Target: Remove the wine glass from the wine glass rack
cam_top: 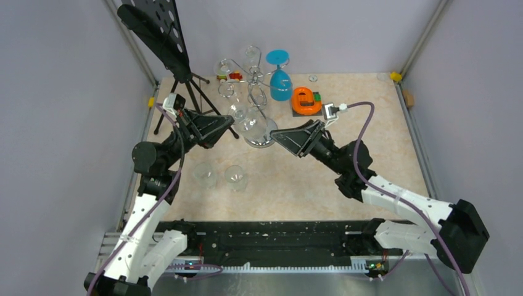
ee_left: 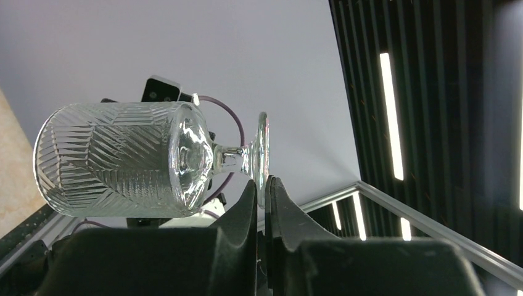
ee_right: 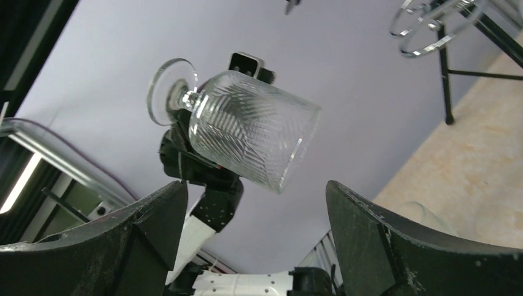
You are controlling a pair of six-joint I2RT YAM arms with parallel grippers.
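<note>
A clear cut-pattern wine glass (ee_left: 123, 160) lies on its side in the air. My left gripper (ee_left: 264, 191) is shut on the rim of its round foot (ee_left: 263, 148). No rack wire shows round its stem. In the top view the left gripper (cam_top: 232, 127) holds the glass (cam_top: 251, 125) beside the chrome wine glass rack (cam_top: 254, 79), above the rack's mirrored base (cam_top: 264, 142). My right gripper (cam_top: 277, 136) is open and empty, facing the glass from the right. In the right wrist view the glass (ee_right: 247, 132) hangs just beyond the open fingers (ee_right: 364, 228).
A blue wine glass (cam_top: 280, 80) hangs on the rack's right side. Two clear glasses (cam_top: 204, 174) (cam_top: 235, 177) stand on the table near the left arm. A black music stand (cam_top: 161, 34) stands at back left, and an orange object (cam_top: 305, 100) at the right of the rack.
</note>
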